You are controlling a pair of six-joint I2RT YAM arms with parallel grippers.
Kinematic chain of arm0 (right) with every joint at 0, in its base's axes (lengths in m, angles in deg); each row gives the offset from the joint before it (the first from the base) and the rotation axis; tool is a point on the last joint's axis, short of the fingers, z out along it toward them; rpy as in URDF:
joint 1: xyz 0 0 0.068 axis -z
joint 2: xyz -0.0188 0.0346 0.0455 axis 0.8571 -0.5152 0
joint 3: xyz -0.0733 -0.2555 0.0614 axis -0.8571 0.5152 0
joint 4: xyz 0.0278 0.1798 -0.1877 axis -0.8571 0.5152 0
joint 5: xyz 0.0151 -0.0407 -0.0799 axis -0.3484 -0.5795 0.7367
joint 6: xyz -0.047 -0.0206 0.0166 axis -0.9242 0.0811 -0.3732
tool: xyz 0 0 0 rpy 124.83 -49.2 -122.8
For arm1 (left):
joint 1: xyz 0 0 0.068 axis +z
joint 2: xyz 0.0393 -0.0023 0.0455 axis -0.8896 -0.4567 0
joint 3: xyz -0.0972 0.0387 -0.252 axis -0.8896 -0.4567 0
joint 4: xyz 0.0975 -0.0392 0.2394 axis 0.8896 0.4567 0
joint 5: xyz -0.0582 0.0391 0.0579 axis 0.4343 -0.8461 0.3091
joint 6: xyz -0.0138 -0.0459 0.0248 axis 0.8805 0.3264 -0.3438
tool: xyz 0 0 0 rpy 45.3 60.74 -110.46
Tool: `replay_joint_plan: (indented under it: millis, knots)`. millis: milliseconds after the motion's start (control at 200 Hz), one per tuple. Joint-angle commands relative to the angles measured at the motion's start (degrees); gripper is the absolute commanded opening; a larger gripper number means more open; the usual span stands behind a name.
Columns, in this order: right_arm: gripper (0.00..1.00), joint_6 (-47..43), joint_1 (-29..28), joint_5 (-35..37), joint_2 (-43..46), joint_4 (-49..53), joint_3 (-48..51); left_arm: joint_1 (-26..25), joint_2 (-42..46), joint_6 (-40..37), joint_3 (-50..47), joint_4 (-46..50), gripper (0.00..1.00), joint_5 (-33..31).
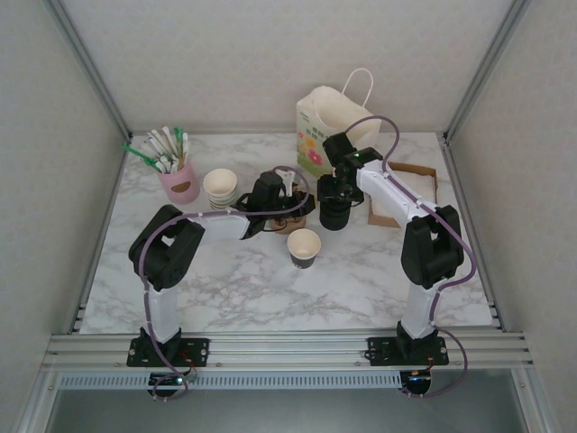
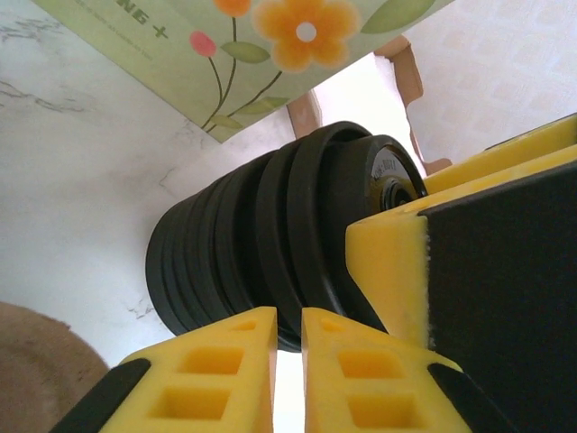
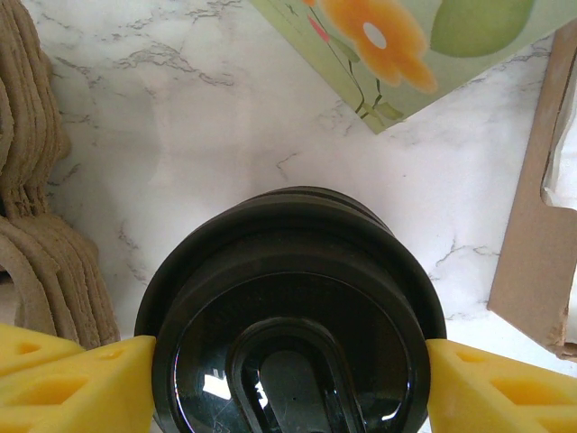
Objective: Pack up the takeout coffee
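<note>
One paper cup (image 1: 304,247), cream with a dark lower band, stands upright and open-topped on the marble table (image 1: 225,289). It is the item nearest the arm bases and is clear of both grippers.

Just beyond it, the left gripper (image 1: 296,204) reaches in from the left toward the black lid stack (image 1: 335,216). In the left wrist view its fingers (image 2: 225,370) are drawn almost together, with a thin slit between them, at the rim of the top lid (image 2: 343,207). Whether the rim is pinched cannot be determined.

The right gripper (image 1: 335,189) sits over the same stack. Its fingers (image 3: 81,379) are spread wide and bear on opposite sides of the top lid. Brown cardboard sleeves (image 3: 32,180) lie just beside the stack.

Farther back, a stack of cream cups (image 1: 221,188) and a pink holder of stirrers (image 1: 178,182) stand at the left. A cardboard tray (image 1: 416,169) lies at the right, and a flower-printed paper bag (image 1: 325,126) stands at the rear.
</note>
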Motion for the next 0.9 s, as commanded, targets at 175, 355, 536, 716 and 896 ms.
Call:
replay_joint_plan:
  millis: [175, 355, 536, 716, 896]
  knots:
    - [0.73, 1.07, 0.24, -0.72, 0.46, 0.90, -0.35, -0.50, -3.48, 0.09, 2.38, 0.19, 0.14, 1.98]
    - [0.73, 1.08, 0.20, -0.98, 0.53, 1.04, -0.41, -0.50, -3.07, 1.63, 1.25, -2.27, 0.15, 3.54]
    - [0.73, 1.08, 0.29, -1.13, 0.54, 1.26, -0.56, -0.42, -2.49, 3.48, 0.34, -4.63, 0.19, 5.06]
    - [0.73, 1.02, 0.34, -1.34, 0.64, 1.26, -0.61, -0.15, -2.58, 5.16, -0.48, -6.97, 0.20, 6.18]
    - [0.73, 1.09, 0.33, -1.68, 0.63, 1.24, -0.53, 0.12, -2.93, 6.88, -0.93, -9.02, 0.20, 7.61]
